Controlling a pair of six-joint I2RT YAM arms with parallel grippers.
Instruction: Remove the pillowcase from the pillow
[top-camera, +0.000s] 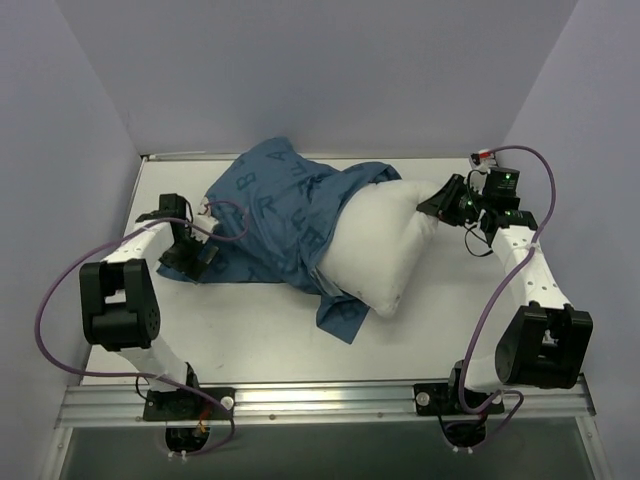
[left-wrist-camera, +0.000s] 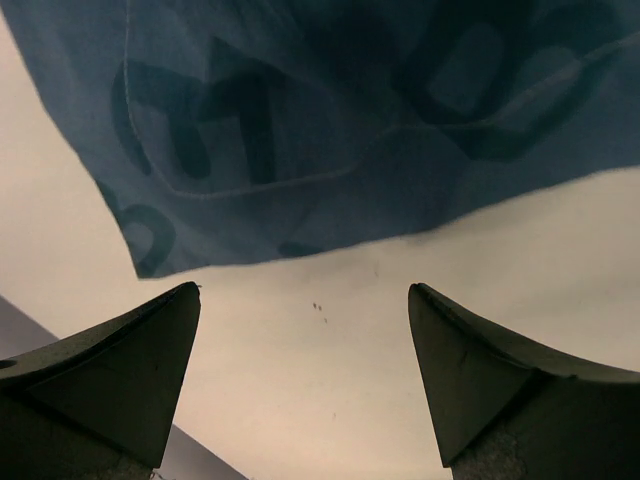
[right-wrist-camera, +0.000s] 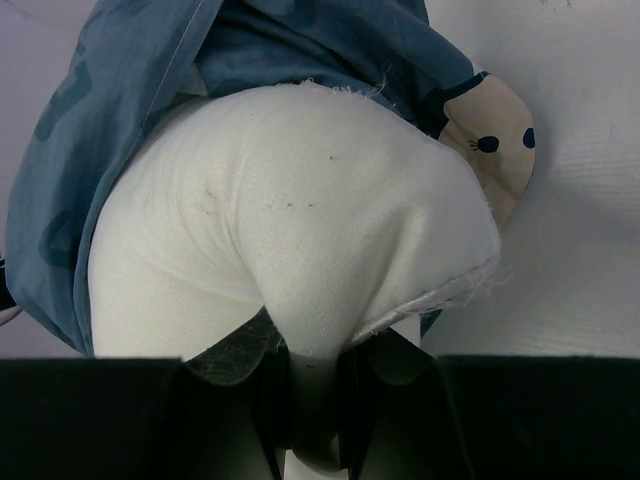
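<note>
Top external: pillow lies half out of pillowcase on table; dark letters B and A legible on the blue. Left wrist: left gripper spread wide, empty, pillowcase edge just beyond. Right wrist: right gripper clamped on pillow's white corner.

r gripper pinching pillow corner

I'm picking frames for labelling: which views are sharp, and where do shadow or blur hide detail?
Top external: evenly lit, sharp, soft shadows beneath the pillow and pillowcase. Left wrist: the pillowcase print looks dim and soft-focus; the left fingers are dark silhouettes against the bright table. Right wrist: the pillow is bright and crisp, but a black band blanks the bottom.
</note>
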